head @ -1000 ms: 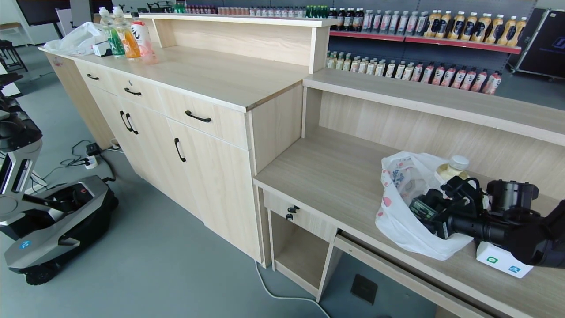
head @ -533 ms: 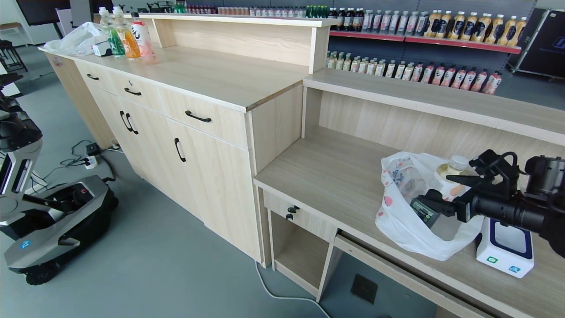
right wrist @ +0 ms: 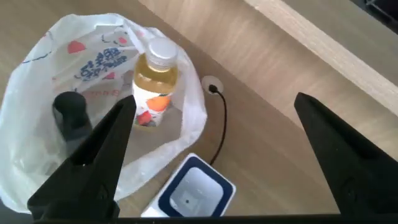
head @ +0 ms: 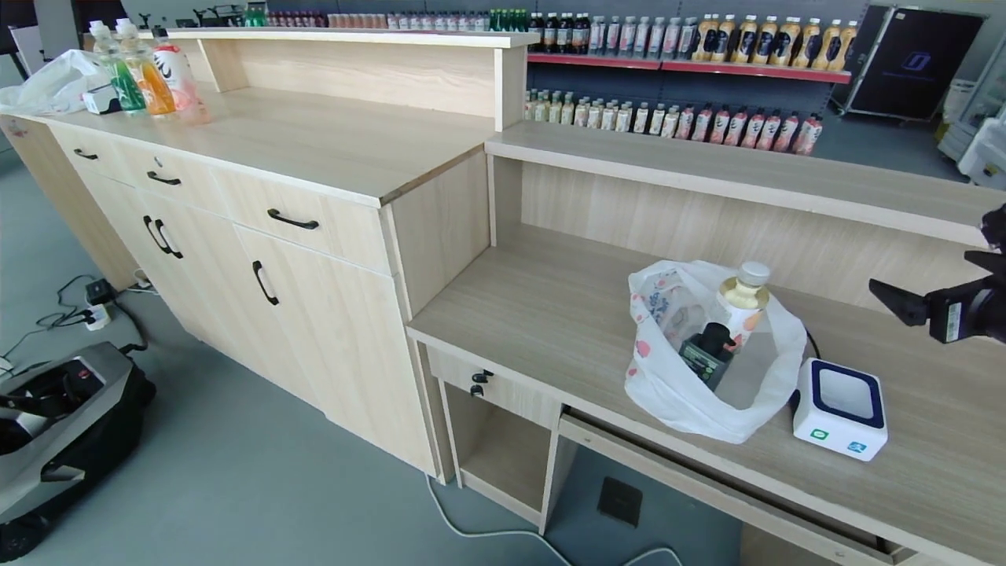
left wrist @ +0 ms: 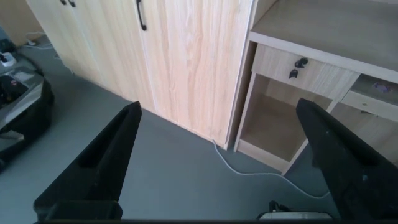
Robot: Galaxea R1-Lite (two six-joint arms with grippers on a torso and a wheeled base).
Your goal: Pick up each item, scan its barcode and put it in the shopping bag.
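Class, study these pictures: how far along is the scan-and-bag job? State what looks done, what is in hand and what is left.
Done: a juice bottle and a dark-capped item stand inside the shopping bag beside the scanner. In hand: nothing; the right gripper hangs above the desk, jaws open and empty; the left gripper likewise. Left: perhaps the bottles on the far counter.

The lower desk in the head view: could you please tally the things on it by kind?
Bottles: 2, a yellow bottle and a dark bottle
Shopping bag: 1
Scanner: 1
Total: 4
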